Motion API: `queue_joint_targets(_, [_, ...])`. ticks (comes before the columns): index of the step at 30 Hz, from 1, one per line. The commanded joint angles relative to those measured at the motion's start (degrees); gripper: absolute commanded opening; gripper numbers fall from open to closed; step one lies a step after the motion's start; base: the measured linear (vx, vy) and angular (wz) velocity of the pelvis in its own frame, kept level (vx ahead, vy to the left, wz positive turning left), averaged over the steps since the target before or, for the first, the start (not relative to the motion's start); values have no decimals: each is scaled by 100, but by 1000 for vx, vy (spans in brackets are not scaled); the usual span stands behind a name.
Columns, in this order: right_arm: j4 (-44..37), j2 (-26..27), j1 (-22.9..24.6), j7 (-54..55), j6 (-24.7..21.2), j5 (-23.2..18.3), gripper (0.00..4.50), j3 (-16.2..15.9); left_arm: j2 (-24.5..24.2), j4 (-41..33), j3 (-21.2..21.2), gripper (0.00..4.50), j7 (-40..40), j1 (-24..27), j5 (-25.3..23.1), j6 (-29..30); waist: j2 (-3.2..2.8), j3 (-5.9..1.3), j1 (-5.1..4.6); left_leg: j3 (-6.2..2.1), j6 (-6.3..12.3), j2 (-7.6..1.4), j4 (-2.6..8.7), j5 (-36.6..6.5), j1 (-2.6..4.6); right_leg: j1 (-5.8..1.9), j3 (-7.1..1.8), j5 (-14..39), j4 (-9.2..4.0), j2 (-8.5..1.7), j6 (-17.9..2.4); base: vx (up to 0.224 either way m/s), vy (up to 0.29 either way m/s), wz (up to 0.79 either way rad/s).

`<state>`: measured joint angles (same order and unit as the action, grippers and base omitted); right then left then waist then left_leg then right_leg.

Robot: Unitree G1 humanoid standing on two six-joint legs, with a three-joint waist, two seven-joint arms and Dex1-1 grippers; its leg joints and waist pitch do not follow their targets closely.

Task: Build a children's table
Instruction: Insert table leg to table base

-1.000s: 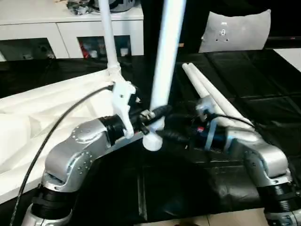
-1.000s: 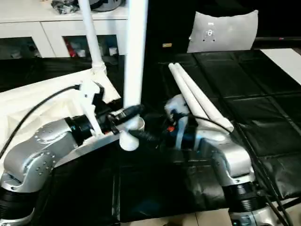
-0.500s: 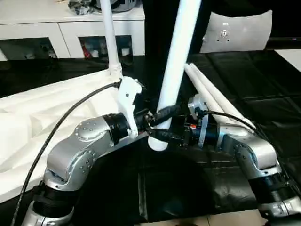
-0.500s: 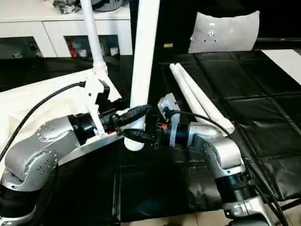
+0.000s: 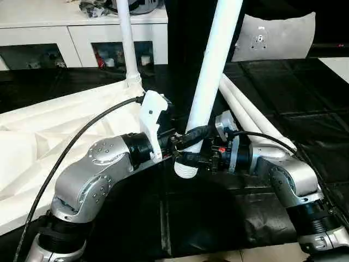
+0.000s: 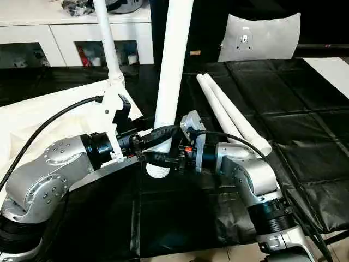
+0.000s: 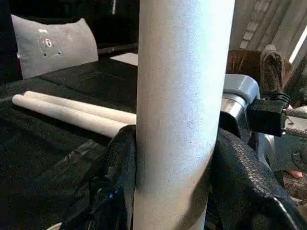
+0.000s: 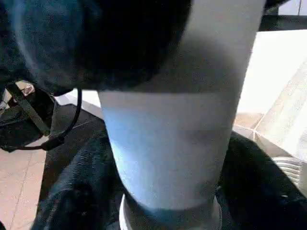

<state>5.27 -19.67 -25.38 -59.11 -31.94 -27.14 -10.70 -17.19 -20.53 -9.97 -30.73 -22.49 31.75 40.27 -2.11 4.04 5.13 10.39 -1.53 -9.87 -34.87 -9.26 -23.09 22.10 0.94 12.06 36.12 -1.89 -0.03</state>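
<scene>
1. A white tube leg (image 5: 210, 82) stands nearly upright, leaning slightly, in the middle of the scene, its ribbed lower end just above the black-covered surface (image 5: 305, 120)
2. The left pincer (image 5: 188, 135) pinches this leg near its lower end; in the left wrist view a black finger (image 7: 112, 184) presses against each side of the tube
3. The right pincer (image 5: 192, 158) reaches in from the opposite side at the same low part of the leg, just below the left one. Its black fingers (image 8: 72, 201) flank the tube closely, but firm contact cannot be confirmed
4. The white table top (image 5: 38, 142) lies underside up on the robot's left, ribs visible
5. A second leg (image 5: 126, 38) stands upright in the top's far corner socket
6. Two further legs (image 6: 229, 112) lie side by side, touching, on the surface to the right of the held leg
7. A grey cushion (image 5: 275, 35) stands at the far edge of the surface
</scene>
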Motion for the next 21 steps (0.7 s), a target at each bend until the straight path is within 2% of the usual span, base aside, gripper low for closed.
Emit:
queue_joint_targets(1, [41, 8, -106, -38, -23, 12, 266, -14, -35, -168, -54, 190, -57, -88, 32, 77, 40, -420, 5, -151, -74, -297, 375, -1143, 171, -164, -215, 1217, -467, -515, -1071, 0, 0, 0])
queue_joint_targets(3, [59, 22, -117, -34, -18, -3, 237, 4, -49, -183, -70, 190, -89, -82, 38, 93, 40, -423, 3, -153, -78, -296, 377, -1134, 168, -165, -214, 1191, -461, -511, -1073, 0, 0, 0])
queue_joint_targets(9, [81, 43, -138, -56, -25, -34, 201, 34, -75, -223, -105, 190, -153, -69, 52, 131, 38, -421, 4, -154, -85, -299, 377, -1171, 174, -164, -214, 1205, -464, -514, -1088, 0, 0, 0])
queue_joint_targets(18, [33, 80, -53, -92, -31, -15, 194, 7, -35, -292, -41, 190, -32, -86, 77, 280, 37, -428, 5, -155, -91, -296, 373, -1145, 169, -169, -214, 1186, -460, -513, -1084, 0, 0, 0])
queue_joint_targets(20, [35, 93, -46, -85, -29, -11, 193, 8, 34, -313, 46, 190, -57, -98, 302, 421, 36, -428, 4, -150, -85, -293, 369, -1116, 167, -172, -212, 1129, -453, -514, -1115, 0, 0, 0])
queue_joint_targets(21, [30, 103, -38, -73, -25, -8, 193, 7, 29, -357, 51, 246, -119, -99, 388, 461, 29, -429, 6, -151, -89, -289, 367, -1117, 169, -168, -210, 1136, -453, -512, -1128, 0, 0, 0])
